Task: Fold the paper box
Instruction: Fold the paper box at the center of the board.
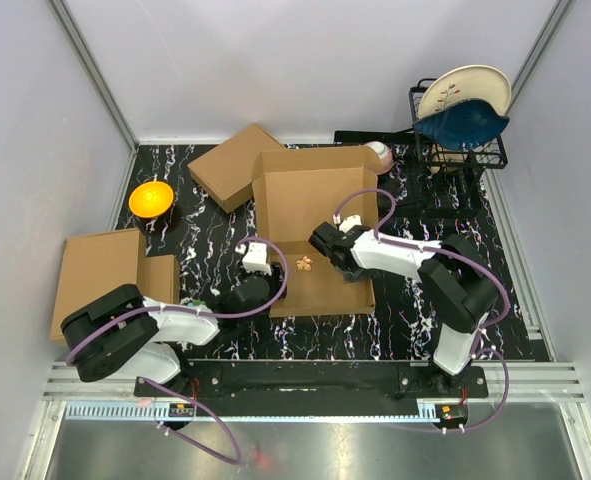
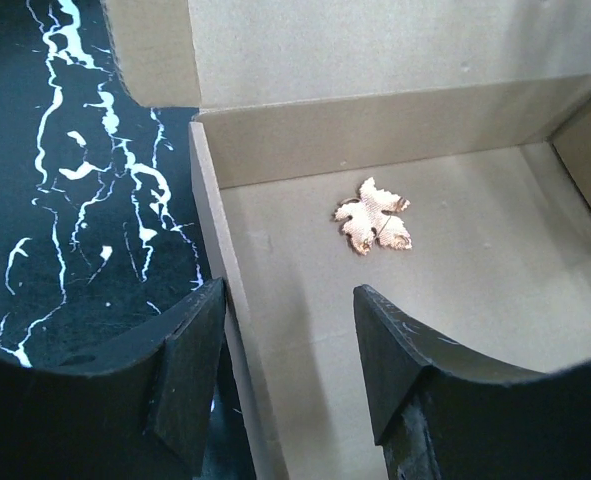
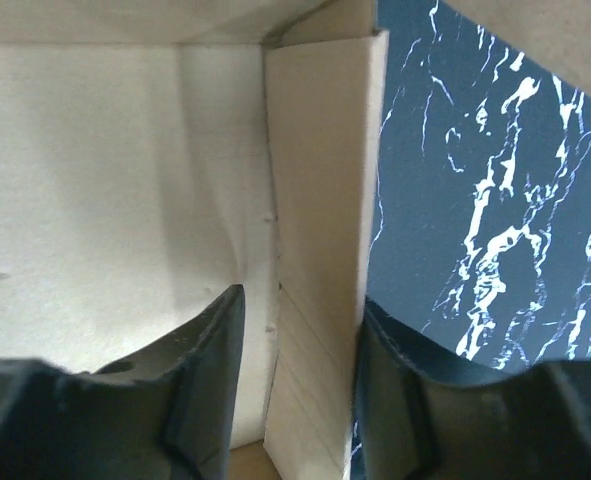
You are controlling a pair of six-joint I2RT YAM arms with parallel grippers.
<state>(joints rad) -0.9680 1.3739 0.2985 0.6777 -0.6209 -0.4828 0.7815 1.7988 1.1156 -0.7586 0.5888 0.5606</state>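
Box (image 1: 315, 195) lies open at mid-table, lid toward the far side and tray walls partly raised, so folding looks begun but unfinished. Left end effector (image 1: 255, 260), spread, straddles the left wall (image 2: 225, 290) with one finger inside and one outside, apparently ready to pinch it upright. Right end effector (image 1: 322, 241), also spread, brackets another wall panel (image 3: 320, 200); which wall cannot be told. A small leaf-shaped piece (image 2: 375, 215) rests on the tray floor. Table (image 1: 395, 325) is black with white veining, enclosed by pale panels (image 1: 275, 60); spare cardboard (image 1: 95, 270), an orange bowl (image 1: 151, 198) and a dish rack (image 1: 460, 150) sit near its edges.
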